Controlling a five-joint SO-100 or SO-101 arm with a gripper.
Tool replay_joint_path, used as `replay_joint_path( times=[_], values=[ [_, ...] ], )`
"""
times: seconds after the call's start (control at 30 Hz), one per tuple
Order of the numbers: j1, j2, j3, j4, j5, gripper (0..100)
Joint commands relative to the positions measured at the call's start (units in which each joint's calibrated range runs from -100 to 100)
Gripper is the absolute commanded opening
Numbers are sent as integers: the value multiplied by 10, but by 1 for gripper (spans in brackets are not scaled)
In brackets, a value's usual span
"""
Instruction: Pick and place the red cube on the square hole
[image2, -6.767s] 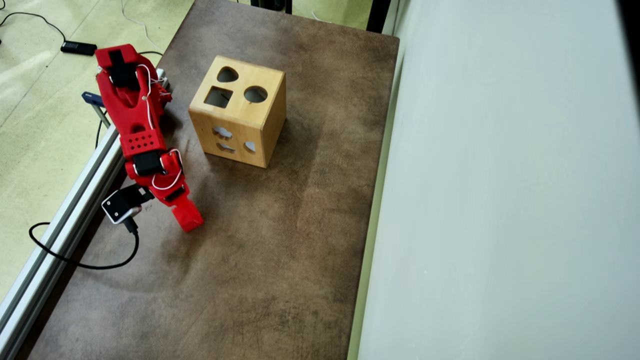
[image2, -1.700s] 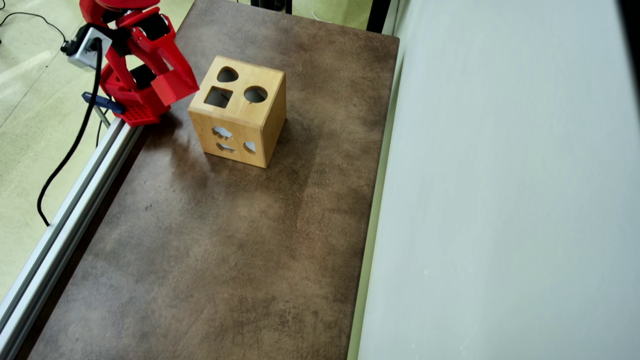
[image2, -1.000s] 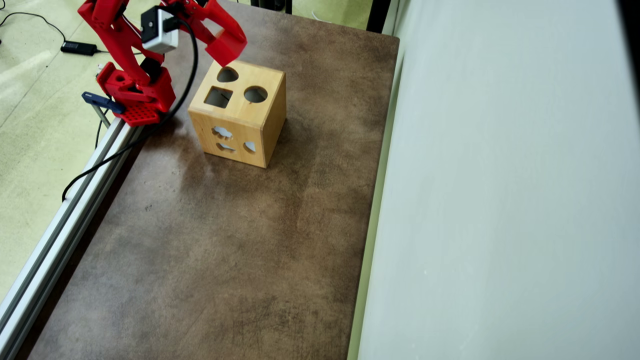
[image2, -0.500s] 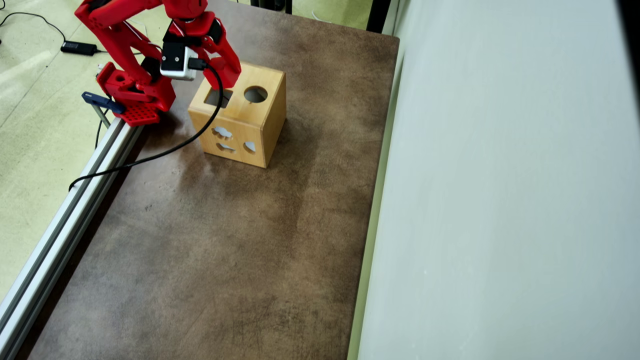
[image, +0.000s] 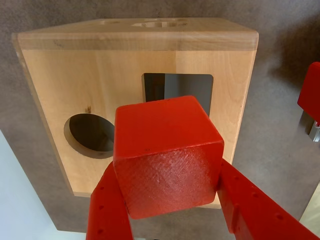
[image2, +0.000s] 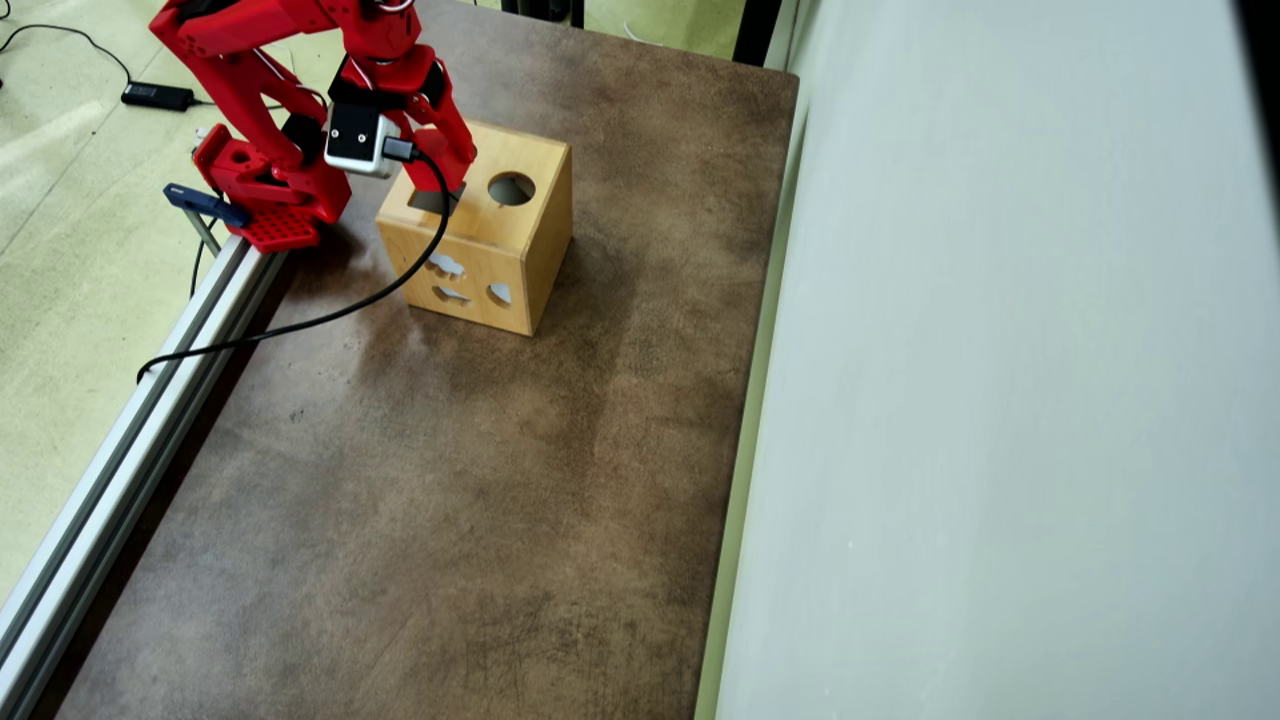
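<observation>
In the wrist view the red cube (image: 167, 150) fills the middle, pinched between my two red fingers (image: 107, 205). My gripper (image: 167, 172) is shut on it and hangs over the top face of the light wooden box (image: 55, 80). The dark square hole (image: 185, 86) shows just beyond the cube, its near part hidden by it. In the overhead view the gripper (image2: 452, 172) hovers over the box (image2: 520, 245), covering most of the square hole (image2: 428, 201). There the cube cannot be told apart from the red fingers.
A round hole (image: 91, 134) (image2: 511, 188) lies in the box top beside the square one. The box's side has small cut-outs (image2: 447, 266). An aluminium rail (image2: 130, 440) runs along the table's left edge, with a black cable (image2: 300, 318) over it. A pale panel (image2: 1000, 400) bounds the right.
The arm rose from the table left of the box, swung up and over the box top, and in the last half second shifted slightly toward the square hole.
</observation>
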Motion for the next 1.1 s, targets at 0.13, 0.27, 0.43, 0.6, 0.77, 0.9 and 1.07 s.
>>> replay_joint_path(
  times=[0.13, 0.27, 0.43, 0.6, 0.77, 0.9, 1.07],
  values=[
    [5, -9, 14, 5, 3, 8],
    [6, -9, 16, 5, 3, 8],
    [7, -9, 16, 5, 3, 7],
    [11, -9, 16, 5, 3, 7],
    [33, -9, 22, 5, 4, 7],
    [31, -9, 25, 4, 4, 7],
    [26, -9, 25, 4, 4, 7]
  ],
)
